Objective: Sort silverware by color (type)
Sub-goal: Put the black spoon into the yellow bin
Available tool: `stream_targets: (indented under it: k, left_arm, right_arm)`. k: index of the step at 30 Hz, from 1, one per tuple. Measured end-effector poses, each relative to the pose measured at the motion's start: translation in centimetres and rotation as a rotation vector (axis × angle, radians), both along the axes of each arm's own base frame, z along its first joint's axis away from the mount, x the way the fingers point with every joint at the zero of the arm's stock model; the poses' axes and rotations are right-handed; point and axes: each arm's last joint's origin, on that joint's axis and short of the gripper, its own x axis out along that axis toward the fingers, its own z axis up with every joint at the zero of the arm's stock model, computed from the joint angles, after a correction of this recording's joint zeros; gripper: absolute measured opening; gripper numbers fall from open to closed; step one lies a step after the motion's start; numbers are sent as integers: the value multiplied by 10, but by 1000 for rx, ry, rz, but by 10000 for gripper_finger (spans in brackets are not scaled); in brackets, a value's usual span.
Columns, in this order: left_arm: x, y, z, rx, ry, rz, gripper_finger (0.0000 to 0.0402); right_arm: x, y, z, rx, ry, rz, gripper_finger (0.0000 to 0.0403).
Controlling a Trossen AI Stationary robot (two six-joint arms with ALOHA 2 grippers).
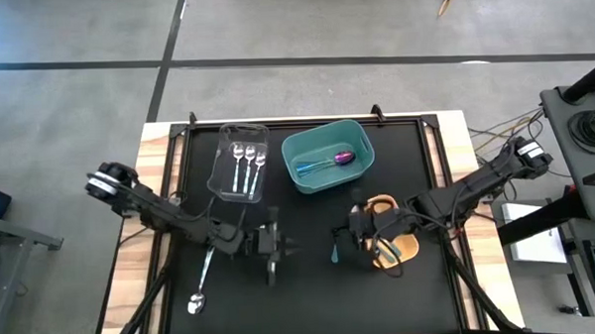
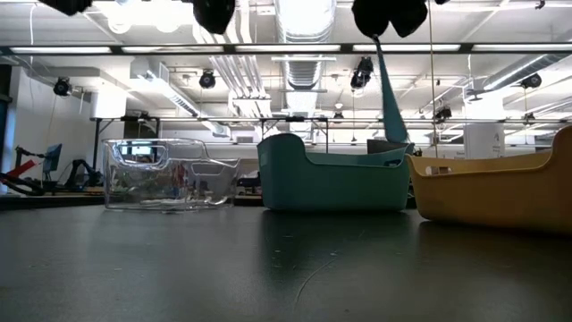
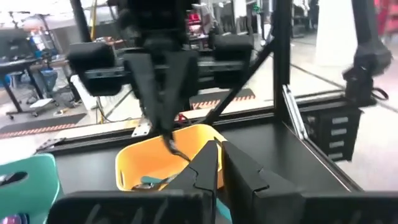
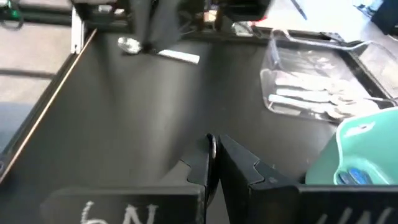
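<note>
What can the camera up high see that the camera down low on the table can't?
Only the high view shows three silver spoons in the clear bin, a purple spoon in the teal bin, and a silver spoon lying loose on the table. Only the low view shows the room's ceiling lights behind. Both show the clear, teal and orange bin.

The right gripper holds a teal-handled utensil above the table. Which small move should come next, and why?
Probably shift the right gripper left to meet the left gripper for a handover: its teal-handled utensil hangs between the two grippers, which face each other. The left gripper is shut nearby.
</note>
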Motion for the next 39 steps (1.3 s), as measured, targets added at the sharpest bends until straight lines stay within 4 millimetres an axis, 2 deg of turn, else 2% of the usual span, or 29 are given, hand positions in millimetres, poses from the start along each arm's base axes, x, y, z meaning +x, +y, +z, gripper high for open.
stream_targets:
  k: [5,11,17,22,26,31,34,39]
  left_arm:
    - [10,10,-7,-74,6,35,37]
    - [23,12,-18,-120,20,52,110]
    - [39,8,-28,-115,38,72,179]
    - [47,7,-34,-112,44,120,209]
    - [49,8,-35,-110,47,123,211]
    - [49,9,-33,-118,31,124,194]
    - [49,9,-32,-116,23,123,168]
    - [49,9,-32,-111,19,122,101]
  right_arm:
    - [2,6,-4,1,-1,16,13]
    - [12,11,-12,-21,38,12,13]
    - [24,16,-8,-52,60,24,13]
    - [31,19,-3,-76,89,30,13]
    - [35,21,2,-97,87,42,13]
    - [38,22,9,-124,63,61,13]
    - [38,22,10,-124,59,62,13]
    - [38,22,10,-122,57,61,13]
